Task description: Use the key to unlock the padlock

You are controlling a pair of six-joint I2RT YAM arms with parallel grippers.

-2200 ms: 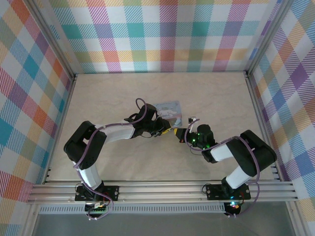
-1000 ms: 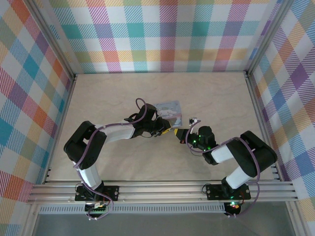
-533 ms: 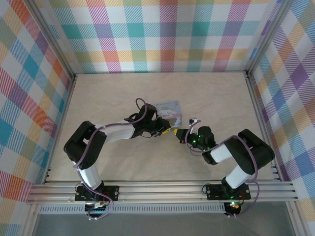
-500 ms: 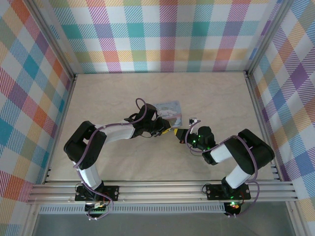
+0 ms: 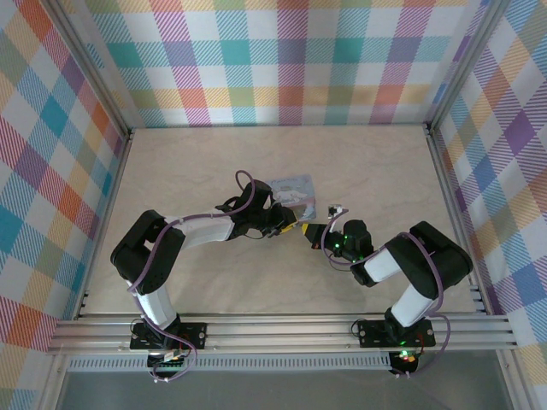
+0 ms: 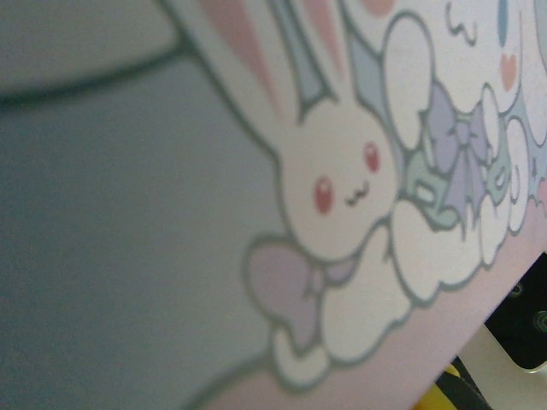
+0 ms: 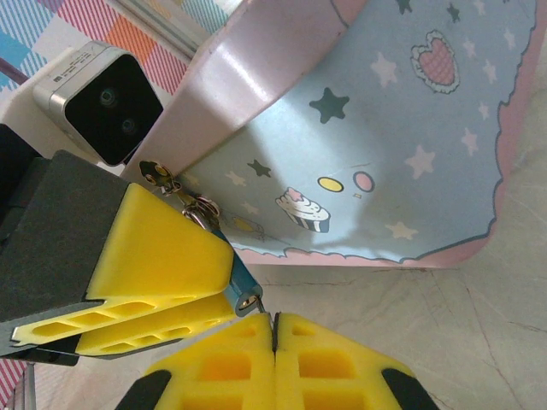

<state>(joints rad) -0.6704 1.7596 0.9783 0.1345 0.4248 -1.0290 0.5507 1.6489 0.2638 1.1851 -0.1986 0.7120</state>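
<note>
Right wrist: my right jaws pinch the key [image 7: 273, 318], left jaws clamp the padlock [image 7: 242, 286]; align tip squarely to keyhole.

Both arms bent inward, left tool [image 5: 297, 229] narrowly parted, right tool [image 7: 275, 337] pressed closed

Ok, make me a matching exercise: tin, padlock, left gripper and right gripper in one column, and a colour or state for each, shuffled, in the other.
Column one:
1. tin
2. padlock
3. left gripper
4. right gripper

Column two:
a. jaws pressed together
b. pale blue, printed with stars
c. blue-green with a silver end
d. jaws closed on the padlock

Pairs: 1-b, 2-c, 3-d, 4-a
</note>
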